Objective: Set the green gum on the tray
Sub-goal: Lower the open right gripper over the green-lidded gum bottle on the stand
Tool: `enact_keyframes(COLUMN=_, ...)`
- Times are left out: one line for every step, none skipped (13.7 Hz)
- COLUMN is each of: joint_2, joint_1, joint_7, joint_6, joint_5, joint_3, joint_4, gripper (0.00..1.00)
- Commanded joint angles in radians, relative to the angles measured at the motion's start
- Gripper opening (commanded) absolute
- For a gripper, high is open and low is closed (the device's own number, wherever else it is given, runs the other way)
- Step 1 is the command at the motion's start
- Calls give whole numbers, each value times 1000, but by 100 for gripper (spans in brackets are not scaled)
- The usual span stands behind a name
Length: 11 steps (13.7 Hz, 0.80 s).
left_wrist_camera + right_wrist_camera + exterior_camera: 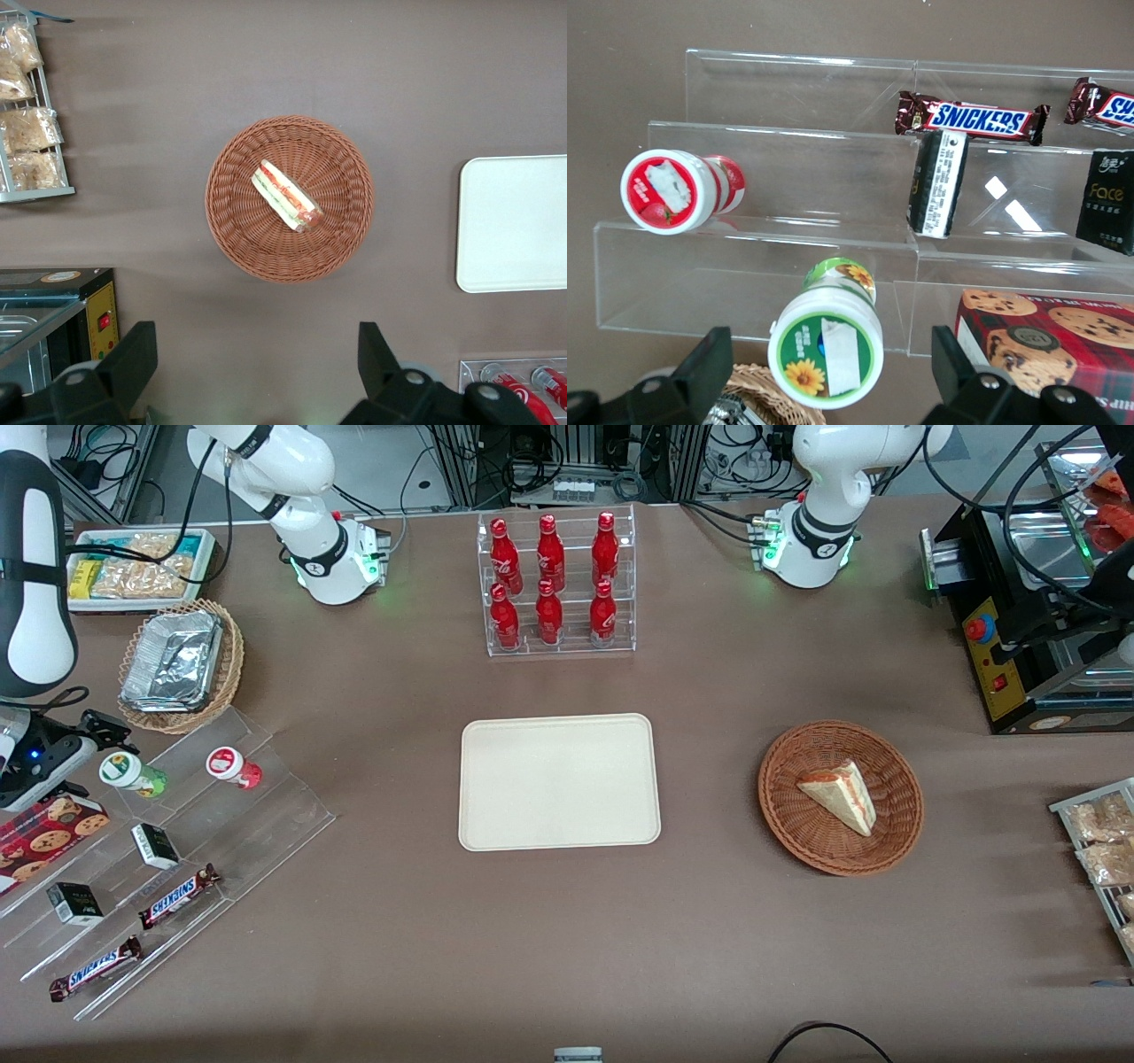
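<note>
The small green plastic gum bottle (827, 346) looks light, rigid and slick; the gripper (824, 390) hangs spread above its white lid, best pinched across its round sides

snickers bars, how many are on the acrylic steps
2. One Snickers bar lies on a step nearer the front camera than the green gum; the other lies nearest that camera. Gripper is open.
</note>
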Motion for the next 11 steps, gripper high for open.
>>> enact_keyframes(joint_2=-1, joint_1=-15, joint_7=-25, joint_6=31, joint_5=32, joint_3=3, joint_4=-20, gripper=100)
enact_keyframes(joint_2=1, joint_1=-15, joint_7=-25, joint_6=40, joint_5=32, joint_3=3, joint_4=-30, gripper=100)
enact_keyframes(joint_2=1, joint_1=-15, joint_7=-25, joint_6=57, joint_5=32, joint_3=3, joint_4=-42, gripper=100)
enact_keyframes(joint_2=1, joint_1=-15, joint_7=-25, joint_6=68, joint_5=32, joint_3=3, joint_4=-51, gripper=100)
enact_keyframes(joint_2=1, joint_1=-15, joint_7=-25, joint_6=69, joint_5=32, joint_3=3, joint_4=-53, gripper=98)
enact_keyframes(joint_2=1, joint_1=-15, joint_7=-25, joint_6=71, joint_5=32, joint_3=3, joint_4=-53, gripper=82)
enact_keyframes(joint_2=1, joint_1=-15, joint_7=-27, joint_6=69, joint_5=30, joint_3=1, joint_4=-54, gripper=59)
enact_keyframes(joint_2=1, joint_1=-15, joint_7=-30, joint_6=69, joint_5=30, joint_3=1, joint_4=-54, gripper=33)
enact_keyframes(joint_2=0, joint_1=-15, joint_7=-36, joint_6=69, joint_5=30, joint_3=0, joint_4=-54, gripper=4)
enact_keyframes(joint_2=-2, joint_1=-15, joint_7=-36, joint_6=68, joint_5=30, joint_3=0, joint_4=-54, gripper=0)
enact_keyframes(joint_2=-5, joint_1=-15, joint_7=-36, joint_6=65, joint_5=30, joint_3=0, joint_4=-54, gripper=0)
